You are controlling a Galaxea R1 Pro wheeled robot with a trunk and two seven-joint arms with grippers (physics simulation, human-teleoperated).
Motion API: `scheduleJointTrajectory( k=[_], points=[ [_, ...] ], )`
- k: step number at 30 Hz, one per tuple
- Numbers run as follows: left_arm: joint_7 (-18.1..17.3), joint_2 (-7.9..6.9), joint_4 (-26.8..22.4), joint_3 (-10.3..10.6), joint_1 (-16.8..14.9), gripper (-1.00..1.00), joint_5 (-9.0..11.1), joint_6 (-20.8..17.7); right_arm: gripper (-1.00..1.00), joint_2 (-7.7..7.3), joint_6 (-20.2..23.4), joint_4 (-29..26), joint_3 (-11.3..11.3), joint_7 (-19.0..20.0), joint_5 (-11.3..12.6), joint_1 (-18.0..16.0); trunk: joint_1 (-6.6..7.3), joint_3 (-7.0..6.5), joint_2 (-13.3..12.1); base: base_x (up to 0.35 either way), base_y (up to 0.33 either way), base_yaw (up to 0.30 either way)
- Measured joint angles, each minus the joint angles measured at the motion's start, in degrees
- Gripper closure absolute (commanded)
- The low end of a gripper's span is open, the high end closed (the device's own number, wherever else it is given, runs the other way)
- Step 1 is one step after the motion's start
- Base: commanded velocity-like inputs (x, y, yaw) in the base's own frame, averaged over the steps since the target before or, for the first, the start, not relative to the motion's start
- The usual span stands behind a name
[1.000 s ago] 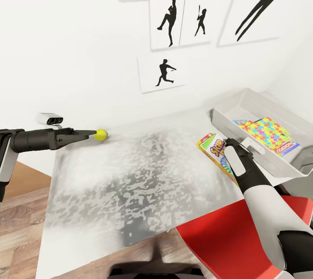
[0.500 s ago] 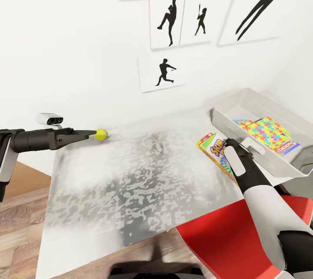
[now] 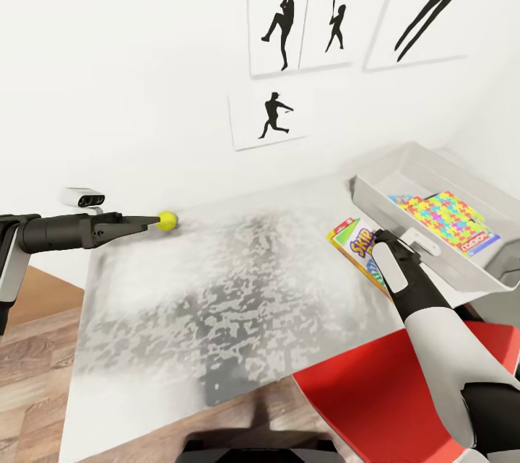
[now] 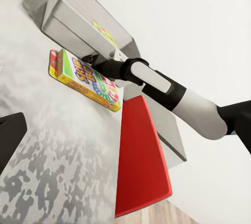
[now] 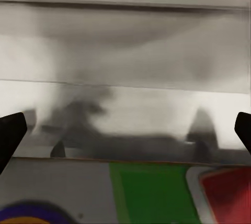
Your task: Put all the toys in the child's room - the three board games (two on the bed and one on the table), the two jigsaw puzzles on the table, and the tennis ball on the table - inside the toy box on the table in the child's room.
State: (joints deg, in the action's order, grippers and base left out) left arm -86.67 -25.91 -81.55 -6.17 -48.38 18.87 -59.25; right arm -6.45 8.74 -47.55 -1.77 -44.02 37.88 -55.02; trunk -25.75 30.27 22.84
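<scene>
The yellow tennis ball (image 3: 167, 220) lies on the mottled grey table (image 3: 217, 304) near its far left edge. My left gripper (image 3: 153, 222) reaches in level from the left, tips right at the ball; contact cannot be judged. One dark finger (image 4: 10, 136) sits at the edge of the left wrist view. A Skip-Bo board game (image 3: 355, 248) lies beside the grey toy box (image 3: 375, 199). My right gripper (image 3: 378, 236) hovers over that game, fingers (image 5: 10, 132) wide apart, facing the box wall (image 5: 125, 51). Inside the box lie colourful jigsaw puzzles (image 3: 439, 216) and a Monopoly game (image 3: 478, 240).
A flat red slab (image 3: 375, 391) sits at the table's near right corner under my right arm. A black part of my own body shows at the near edge. A small white device (image 3: 83, 196) sits on my left arm. Silhouette pictures (image 3: 278, 26) hang on the wall.
The whole picture has shifted slightly, so the camera moved. Both arms, the ball and the board game keep their places relative to one another.
</scene>
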Motion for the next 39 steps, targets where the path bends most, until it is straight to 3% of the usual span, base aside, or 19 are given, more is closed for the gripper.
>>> scheduleJointTrajectory(
  k=[25, 39],
  points=[
    [0.04, -0.01, 0.08, 0.00, 0.00, -1.00, -0.08, -0.02, -1.00, -0.02, 0.15, 0.02, -0.01, -0.08, 0.00, 0.00, 0.00, 0.01, 0.00, -0.035, 0.068, 0.000],
    [0.09, 0.00, 0.07, 0.00, 0.02, -1.00, -0.09, -0.08, -1.00, -0.01, 0.12, 0.00, 0.00, -0.03, -0.21, 0.06, -0.01, 0.00, 0.00, -0.166, 0.098, 0.000]
  ],
)
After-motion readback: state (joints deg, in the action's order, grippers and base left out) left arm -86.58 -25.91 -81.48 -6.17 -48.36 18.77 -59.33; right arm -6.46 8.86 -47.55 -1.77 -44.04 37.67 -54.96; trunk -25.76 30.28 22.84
